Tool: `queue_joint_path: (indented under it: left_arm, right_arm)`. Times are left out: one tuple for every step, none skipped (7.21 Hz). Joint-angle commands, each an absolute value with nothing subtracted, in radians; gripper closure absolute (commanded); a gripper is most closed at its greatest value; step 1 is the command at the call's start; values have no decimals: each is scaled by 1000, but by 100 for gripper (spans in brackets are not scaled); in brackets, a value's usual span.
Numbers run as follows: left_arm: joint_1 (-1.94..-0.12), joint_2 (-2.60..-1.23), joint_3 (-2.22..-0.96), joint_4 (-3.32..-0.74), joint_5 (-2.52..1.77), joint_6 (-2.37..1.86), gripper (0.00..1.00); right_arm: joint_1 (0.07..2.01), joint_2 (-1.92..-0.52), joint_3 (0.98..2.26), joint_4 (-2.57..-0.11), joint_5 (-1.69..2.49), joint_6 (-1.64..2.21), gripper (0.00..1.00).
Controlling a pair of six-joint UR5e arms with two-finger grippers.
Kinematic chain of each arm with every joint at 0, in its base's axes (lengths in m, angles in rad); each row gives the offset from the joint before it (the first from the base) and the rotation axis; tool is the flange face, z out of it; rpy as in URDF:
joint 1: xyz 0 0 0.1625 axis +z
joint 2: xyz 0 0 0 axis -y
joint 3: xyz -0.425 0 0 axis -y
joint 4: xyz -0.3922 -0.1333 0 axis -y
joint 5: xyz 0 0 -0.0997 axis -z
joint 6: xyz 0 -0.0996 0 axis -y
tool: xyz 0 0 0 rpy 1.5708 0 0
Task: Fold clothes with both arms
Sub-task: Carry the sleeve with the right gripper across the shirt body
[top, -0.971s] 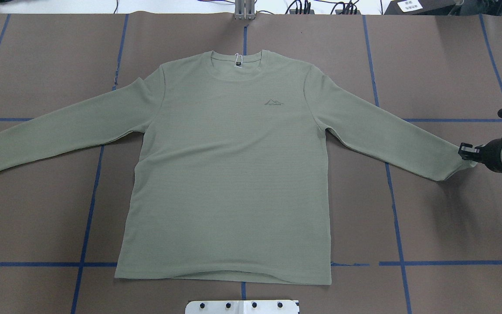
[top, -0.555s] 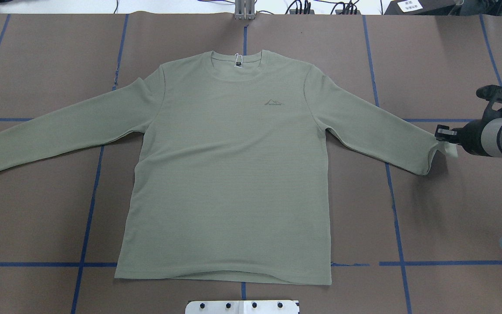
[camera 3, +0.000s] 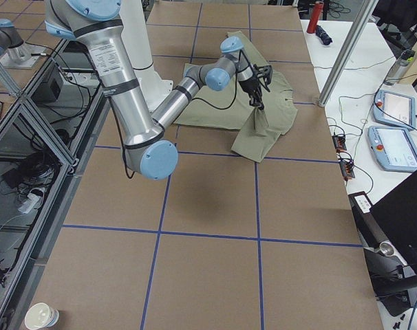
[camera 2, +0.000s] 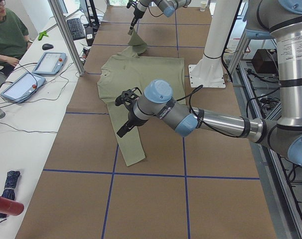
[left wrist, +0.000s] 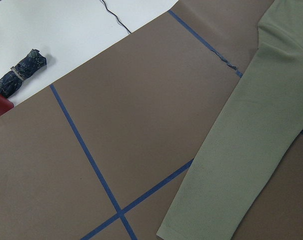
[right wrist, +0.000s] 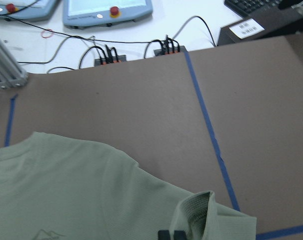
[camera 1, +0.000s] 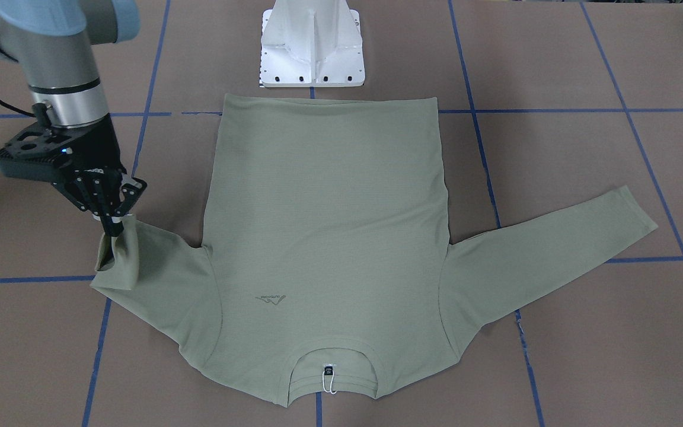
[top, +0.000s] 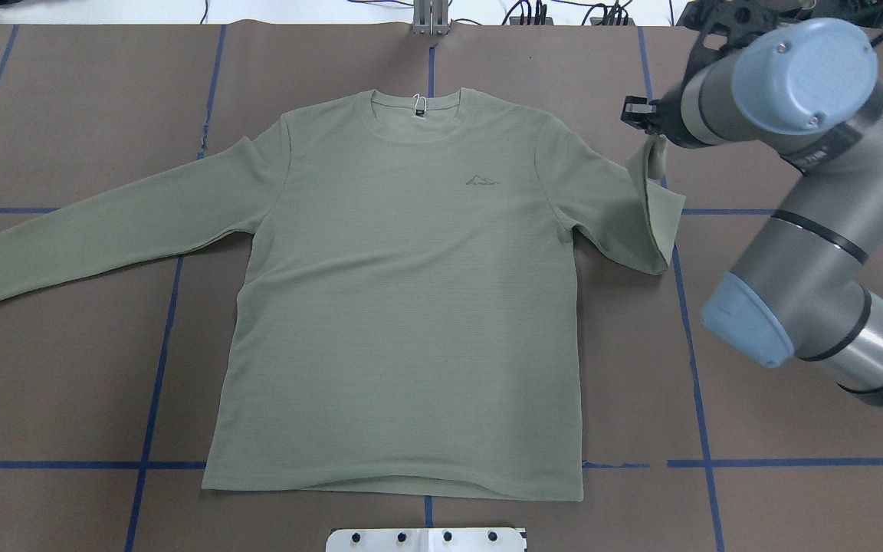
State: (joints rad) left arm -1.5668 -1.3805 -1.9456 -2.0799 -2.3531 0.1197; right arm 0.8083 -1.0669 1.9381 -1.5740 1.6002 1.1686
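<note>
The pale sage-green long-sleeved knit shirt lay flat in the middle of the brown paper-covered table, collar toward the operators' edge. My right arm's black two-finger gripper pinched its right cuff, raised so the sleeve could double over the chest, I judged. The left gripper hovered over the other sleeve; whether it was spread, I couldn't tell.

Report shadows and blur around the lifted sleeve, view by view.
Overhead exterior: even light, soft shadow under the raised shirt sleeve. Exterior front-facing: sharp, right gripper crisp. Right wrist-mounted: slightly soft, the cuff close to the lens.
</note>
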Motion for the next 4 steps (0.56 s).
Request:
queue_joint_path:
  left_arm:
    - [-1566, -1382, -1945, -2075, -2353, 120, 0]
    - [-1566, -1382, -1945, -2075, -2352, 120, 0]
    - [-1566, -1381, -1944, -2074, -2353, 120, 0]
    - [-1566, -1382, -1944, -2072, -2353, 120, 0]
  right_arm:
    - [786, -822, 1854, -1632, 1526, 1085, 100]
    - [725, -716, 1751, -1634, 1411, 1098, 100]
    - [657, -602, 1611, -1634, 1291, 1107, 100]
    - [594, -487, 1456, -1634, 1202, 1165, 100]
